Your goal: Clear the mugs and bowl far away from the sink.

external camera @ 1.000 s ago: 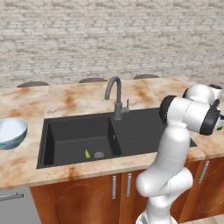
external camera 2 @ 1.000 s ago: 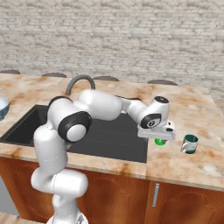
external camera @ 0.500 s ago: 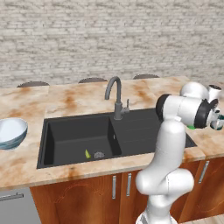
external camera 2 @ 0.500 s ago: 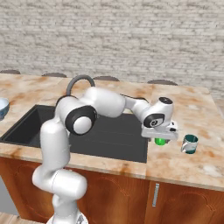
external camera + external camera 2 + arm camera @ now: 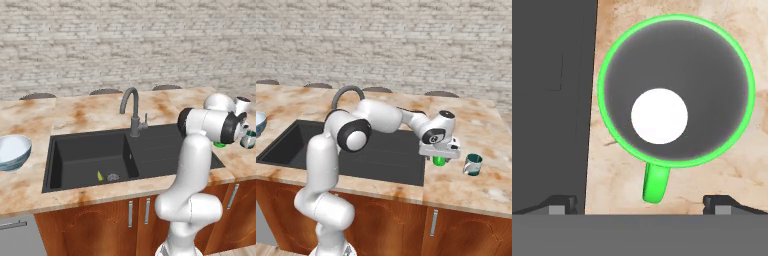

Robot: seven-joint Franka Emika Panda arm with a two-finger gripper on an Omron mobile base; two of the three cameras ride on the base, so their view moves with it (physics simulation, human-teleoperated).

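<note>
I have the gripper (image 5: 640, 202) poised directly over the green mug (image 5: 674, 92), fingers spread wide and gripping nothing. The mug stands upright on the counter (image 5: 476, 182) just beside the sink's (image 5: 371, 155) right edge, its handle pointing toward me in the hand view. I see the grey mug (image 5: 473, 164) standing near it, farther right and apart from it. The bowl (image 5: 12, 151) sits on the counter left of the sink, well apart from both mugs.
</note>
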